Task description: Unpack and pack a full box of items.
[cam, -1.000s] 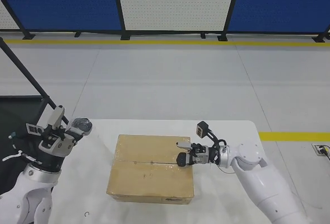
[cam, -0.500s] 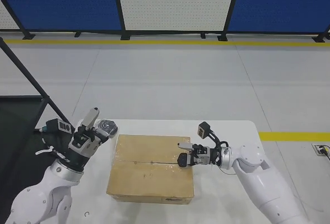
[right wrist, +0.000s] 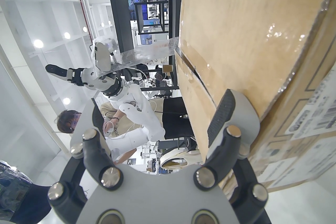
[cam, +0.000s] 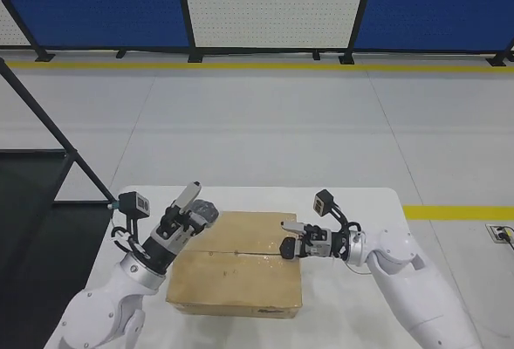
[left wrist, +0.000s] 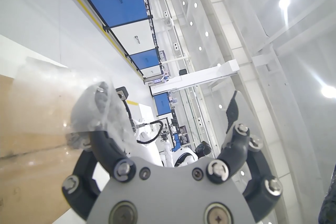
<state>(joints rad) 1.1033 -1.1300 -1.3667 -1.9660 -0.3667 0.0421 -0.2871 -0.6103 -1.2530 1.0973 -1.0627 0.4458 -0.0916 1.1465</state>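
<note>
A closed cardboard box (cam: 235, 266) stands in the middle of the white table, its top flaps meeting at a seam. My left gripper (cam: 195, 204) hovers open at the box's far left corner. A crumpled wad of clear tape (left wrist: 94, 107) clings to one of its fingers. In the right wrist view a strip of that tape (right wrist: 141, 53) runs from the finger to the box (right wrist: 249, 38) at the seam. My right gripper (cam: 288, 240) is open at the right end of the seam, one finger pad (right wrist: 223, 114) against the box's top edge.
The white table (cam: 344, 297) has bare room to the right of the box and along its front. A black metal frame (cam: 30, 96) stands beside the table on the left. Blue partition panels (cam: 99, 22) line the back of the room.
My left arm has swung in from the table's far left to the box's left corner, carrying the tape wad on its finger. The right gripper has barely shifted.
</note>
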